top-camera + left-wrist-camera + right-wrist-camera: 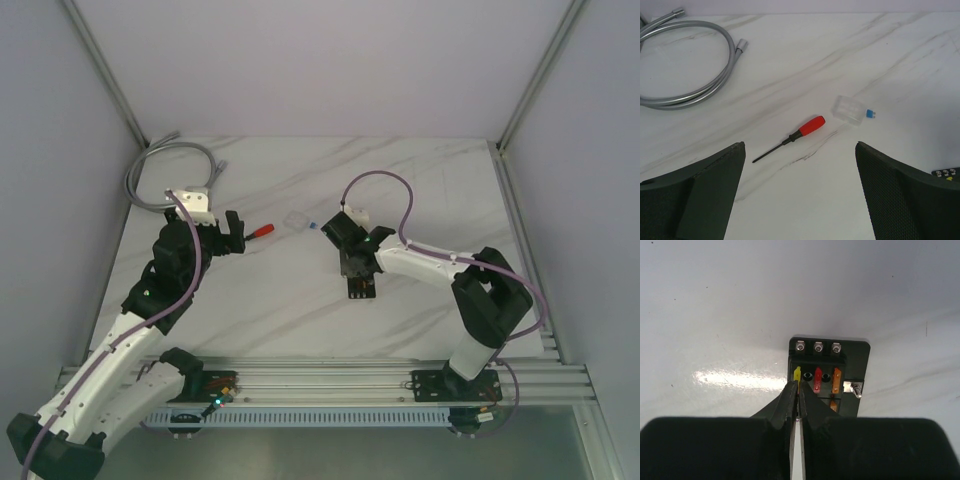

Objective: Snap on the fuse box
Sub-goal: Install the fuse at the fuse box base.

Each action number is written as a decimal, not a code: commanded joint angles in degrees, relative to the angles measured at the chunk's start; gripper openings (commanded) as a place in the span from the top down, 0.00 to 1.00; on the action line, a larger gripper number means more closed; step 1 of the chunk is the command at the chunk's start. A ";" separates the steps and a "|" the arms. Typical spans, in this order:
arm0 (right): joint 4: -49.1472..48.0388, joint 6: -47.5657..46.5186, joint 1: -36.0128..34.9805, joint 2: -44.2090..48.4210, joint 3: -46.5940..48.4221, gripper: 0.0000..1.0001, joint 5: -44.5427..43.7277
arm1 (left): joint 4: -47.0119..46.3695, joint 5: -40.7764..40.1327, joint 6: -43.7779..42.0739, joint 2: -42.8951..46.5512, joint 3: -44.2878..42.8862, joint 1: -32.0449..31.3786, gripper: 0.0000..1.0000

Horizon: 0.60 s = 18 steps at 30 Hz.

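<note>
Fuse box directly under right gripper, pinched narrow on its yellow fuse, left gripper wide.

Your counter is a white marble-look slab with faint grey veins, boxed in by plain pale walls at 9, 12 and 3 o'clock. Slim metal posts rise from its far corners at about 10 and 2 o'clock, and a slotted aluminium rail runs along the 6 o'clock edge. The light is soft and even, with one bright glare patch on the glossy surface in your right wrist view.
</note>
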<state>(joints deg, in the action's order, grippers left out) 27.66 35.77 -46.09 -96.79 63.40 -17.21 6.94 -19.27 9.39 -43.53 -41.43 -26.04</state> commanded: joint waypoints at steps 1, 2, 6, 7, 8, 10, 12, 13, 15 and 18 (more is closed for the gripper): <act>1.12 0.53 0.25 -0.67 0.21 0.93 0.84 | -1.06 0.68 0.46 0.71 0.37 0.38 0.00; 1.10 0.54 0.32 -0.68 -0.13 0.94 0.98 | -1.05 0.66 0.50 0.72 0.32 0.38 0.00; 1.03 0.39 0.38 -0.61 -1.50 1.00 1.42 | -1.03 0.65 0.54 0.64 0.39 0.38 0.00; 1.04 0.33 0.46 -0.59 -1.97 1.00 1.66 | -0.99 0.71 0.54 0.59 0.37 0.38 0.00; 1.05 0.23 0.53 -0.50 -2.46 1.00 1.88 | -1.02 0.68 0.45 0.68 0.33 0.33 0.00; 1.12 0.06 0.56 -0.42 -3.29 1.00 2.15 | -1.06 0.64 0.47 0.80 0.45 0.38 0.00; 1.08 -0.61 0.56 -0.53 -3.69 1.00 2.62 | -1.05 0.56 0.47 0.97 0.43 0.38 0.00; 1.07 -1.03 0.56 -0.70 -3.67 1.00 2.79 | -1.11 0.56 0.48 1.03 0.47 0.38 0.00; 1.40 -1.92 0.56 -1.59 -3.08 1.00 3.35 | -1.03 0.55 0.50 1.08 0.46 0.36 0.00; 2.26 -2.55 0.56 -3.49 -2.08 1.00 3.71 | -0.94 0.63 0.52 1.15 0.47 0.44 0.00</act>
<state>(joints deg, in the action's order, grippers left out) 26.28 34.70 -45.71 -96.44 62.19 -15.22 6.94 -19.11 9.41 -43.27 -41.25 -25.93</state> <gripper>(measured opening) 0.043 0.998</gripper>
